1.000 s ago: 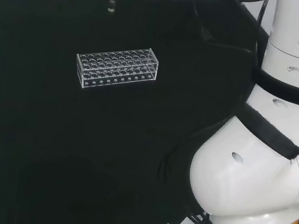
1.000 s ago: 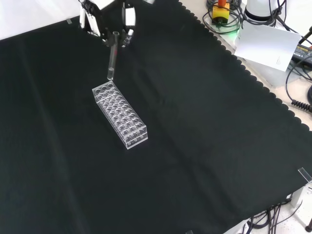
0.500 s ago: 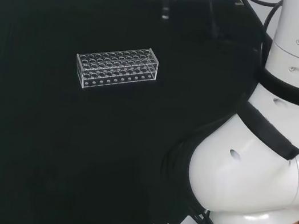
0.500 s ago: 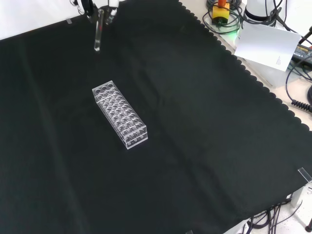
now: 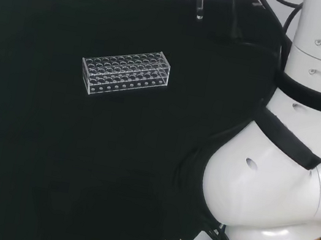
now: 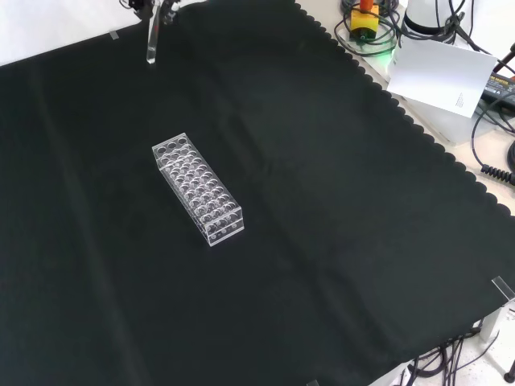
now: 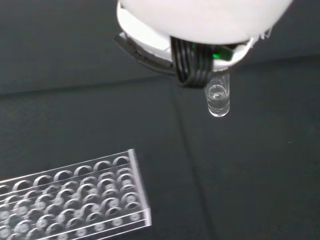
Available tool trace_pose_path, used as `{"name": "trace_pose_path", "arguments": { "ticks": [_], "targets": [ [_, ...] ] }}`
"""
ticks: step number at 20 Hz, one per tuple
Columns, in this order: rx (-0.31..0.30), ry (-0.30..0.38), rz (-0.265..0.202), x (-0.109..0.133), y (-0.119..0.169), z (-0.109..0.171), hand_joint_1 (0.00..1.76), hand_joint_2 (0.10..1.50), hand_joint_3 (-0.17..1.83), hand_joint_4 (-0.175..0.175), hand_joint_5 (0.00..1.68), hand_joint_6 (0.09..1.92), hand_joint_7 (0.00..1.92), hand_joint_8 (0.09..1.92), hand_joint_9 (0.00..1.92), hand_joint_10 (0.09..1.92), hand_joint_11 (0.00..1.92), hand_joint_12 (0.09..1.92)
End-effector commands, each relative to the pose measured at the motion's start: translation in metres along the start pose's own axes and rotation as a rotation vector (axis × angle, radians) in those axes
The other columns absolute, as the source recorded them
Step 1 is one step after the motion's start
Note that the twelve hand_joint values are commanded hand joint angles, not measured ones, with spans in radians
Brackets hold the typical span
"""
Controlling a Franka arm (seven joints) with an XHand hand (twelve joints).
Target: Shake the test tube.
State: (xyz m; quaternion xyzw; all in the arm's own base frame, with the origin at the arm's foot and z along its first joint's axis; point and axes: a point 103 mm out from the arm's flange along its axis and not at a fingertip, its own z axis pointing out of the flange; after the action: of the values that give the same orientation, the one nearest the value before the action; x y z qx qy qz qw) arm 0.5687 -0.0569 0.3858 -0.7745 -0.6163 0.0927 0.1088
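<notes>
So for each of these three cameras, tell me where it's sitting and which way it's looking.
Head view: behind and above the arm's base, looking over the white arm links at the rack.
Front view: opposite the arm, looking down on the cloth; the test tube hangs from the top edge.
Wrist view: at the wrist, looking past the hand at the tube and cloth.
All three share the rack and tube.

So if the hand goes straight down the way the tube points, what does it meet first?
Probably bare cloth. The tube hangs from the hand beyond the rack, not over it, though depth is unclear.
</notes>
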Motion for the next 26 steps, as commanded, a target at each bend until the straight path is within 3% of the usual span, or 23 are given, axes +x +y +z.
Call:
{"name": "trace_pose_path", "arguments": {
  "ticks": [1, 8, 12, 15, 20, 26],
  "targets": [
    [0.014, 0.033, -0.140, 0.070, 0.004, 0.011, 1.44, 0.56, 0.73, -0.175, 1.34, 0.40, 1.46, 0.70, 1.55, 0.09, 0.90, 1.17],
    [0.026, 0.097, -0.308, 0.158, -0.001, 0.014, 1.44, 0.56, 0.73, -0.175, 1.34, 0.40, 1.46, 0.69, 1.55, 0.09, 0.90, 1.17],
    [0.024, 0.121, -0.367, 0.185, -0.006, 0.011, 1.44, 0.56, 0.73, -0.175, 1.34, 0.40, 1.46, 0.69, 1.55, 0.09, 0.90, 1.17],
    [0.022, 0.120, -0.387, 0.194, -0.007, 0.009, 1.44, 0.56, 0.73, -0.175, 1.34, 0.40, 1.46, 0.69, 1.55, 0.09, 0.91, 1.17],
    [0.033, 0.085, -0.359, 0.181, 0.001, 0.012, 1.44, 0.56, 0.73, -0.175, 1.34, 0.40, 1.46, 0.69, 1.55, 0.09, 0.91, 1.17],
    [0.059, 0.023, -0.235, 0.126, 0.017, 0.020, 1.44, 0.56, 0.73, -0.175, 1.34, 0.40, 1.46, 0.69, 1.55, 0.09, 0.91, 1.17]
  ]
}}
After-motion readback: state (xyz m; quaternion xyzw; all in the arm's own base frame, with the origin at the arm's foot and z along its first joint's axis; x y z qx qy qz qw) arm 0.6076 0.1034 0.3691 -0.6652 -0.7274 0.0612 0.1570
